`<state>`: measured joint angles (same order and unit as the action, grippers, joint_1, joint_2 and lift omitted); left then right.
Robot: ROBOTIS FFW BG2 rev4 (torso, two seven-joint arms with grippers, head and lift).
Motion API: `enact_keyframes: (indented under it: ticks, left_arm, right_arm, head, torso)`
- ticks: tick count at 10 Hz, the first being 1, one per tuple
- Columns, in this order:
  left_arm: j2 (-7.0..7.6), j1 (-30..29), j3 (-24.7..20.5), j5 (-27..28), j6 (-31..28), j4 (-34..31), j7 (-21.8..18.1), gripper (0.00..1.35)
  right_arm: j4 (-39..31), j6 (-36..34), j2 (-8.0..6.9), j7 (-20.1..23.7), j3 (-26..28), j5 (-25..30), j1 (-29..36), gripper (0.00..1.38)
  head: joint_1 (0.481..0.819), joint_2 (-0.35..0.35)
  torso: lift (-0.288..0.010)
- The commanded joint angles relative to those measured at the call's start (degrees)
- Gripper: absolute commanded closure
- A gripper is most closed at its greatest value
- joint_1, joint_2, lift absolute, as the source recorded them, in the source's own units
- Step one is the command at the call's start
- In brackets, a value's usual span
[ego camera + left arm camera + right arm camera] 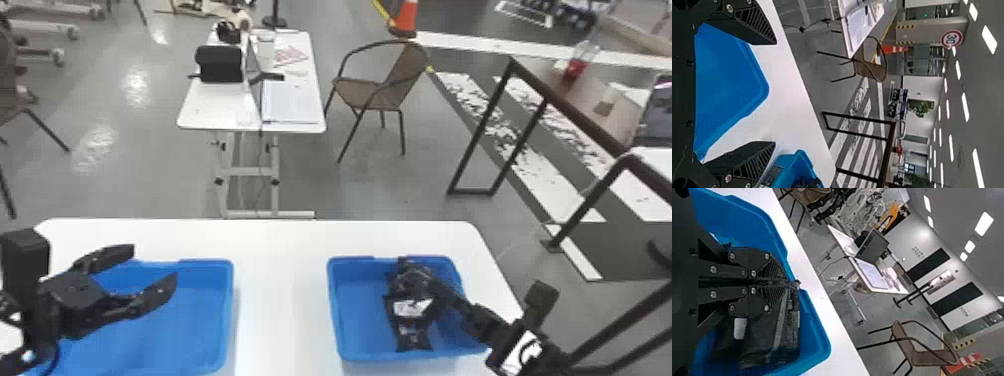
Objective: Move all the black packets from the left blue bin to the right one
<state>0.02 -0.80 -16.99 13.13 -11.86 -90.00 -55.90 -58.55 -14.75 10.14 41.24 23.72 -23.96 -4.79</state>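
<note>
The transfer looks close to done: black packets (414,339) lie bunched inside the right blue bin (333,305), toward its right side. Above them, the right gripper (788,282) has its fingers pressed together, apparently on the edge of one packet (789,325), which seems to need only letting go. The left gripper (155,264) hangs over the left blue bin (228,300), fingers spread wide with nothing between them. Bare blue floor shows there, though the gripper hides part, so a leftover packet cannot be ruled out.
</note>
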Motion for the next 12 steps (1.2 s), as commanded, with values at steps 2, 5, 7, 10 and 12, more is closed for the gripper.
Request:
enact_keyframes:
  ticks: [2,5,7,10,12]
  left_arm:
    - [-0.17,-1.75,-4.01,0.06,0.79,-2.55,-0.09,0.13]
    - [-0.17,-7.82,-12.89,-0.29,4.57,-10.90,2.46,0.13]
    - [-0.17,-15.38,-13.15,-5.39,11.42,-14.94,9.93,0.13]
    - [-0.17,-24.60,-6.91,-9.70,24.96,-13.36,14.32,0.13]
    - [-0.17,-29.79,-3.93,-12.42,27.59,-12.56,20.21,0.13]
  right_arm:
    - [-11.06,1.13,-0.91,-0.02,0.10,5.86,3.56,0.08]
    - [-34.71,9.04,-9.52,-0.28,6.07,20.01,15.69,0.22]
    - [-37.34,25.03,-10.19,-2.04,8.89,18.77,24.31,0.25]
    - [-37.61,36.63,-10.19,-6.96,8.54,18.86,34.06,0.27]
    - [-37.69,37.86,-10.19,-8.37,8.27,18.42,37.67,0.27]
  head:
    - [0.695,-0.142]
    - [0.695,-0.103]
    - [0.695,-0.036]
    - [0.695,-0.100]
    - [0.695,-0.162]
  torso:
    - [0.000]
    - [0.000]
    - [0.000]
    - [0.000]
    - [0.000]
